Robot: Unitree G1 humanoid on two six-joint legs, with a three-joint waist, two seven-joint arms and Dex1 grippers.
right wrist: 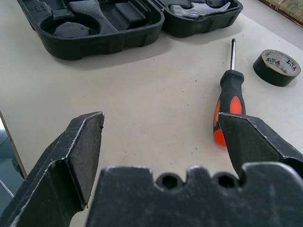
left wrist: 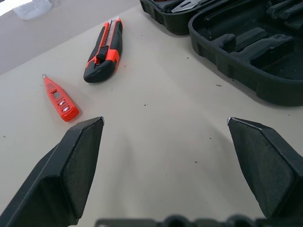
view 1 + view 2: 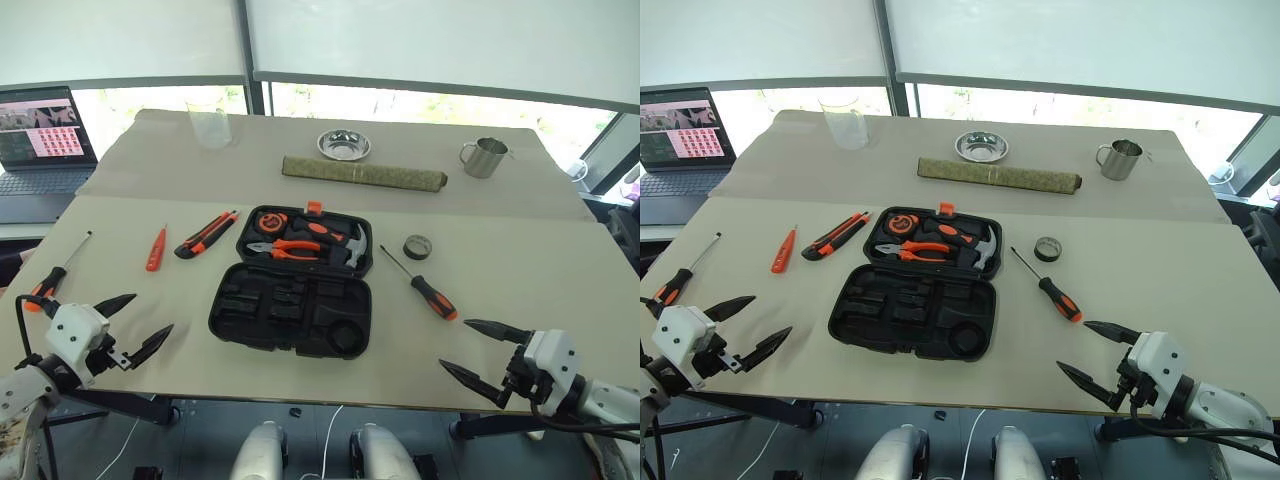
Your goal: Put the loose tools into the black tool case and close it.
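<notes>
Almost no readable text in scene.
Black tape roll point(image 1: 276, 67), lying on the table right of the open case, is showing small red handwritten marks on its pale inner label, too small to read. Laptop point(image 3: 40, 140) at far left is showing a grid of pinkish thumbnails, nothing coming through as legible. Orange tester screwdriver point(image 2: 60, 99) is showing a small window and two buttons, no lettering readable. Utility knife point(image 2: 104, 49) is showing no brand mark.
</notes>
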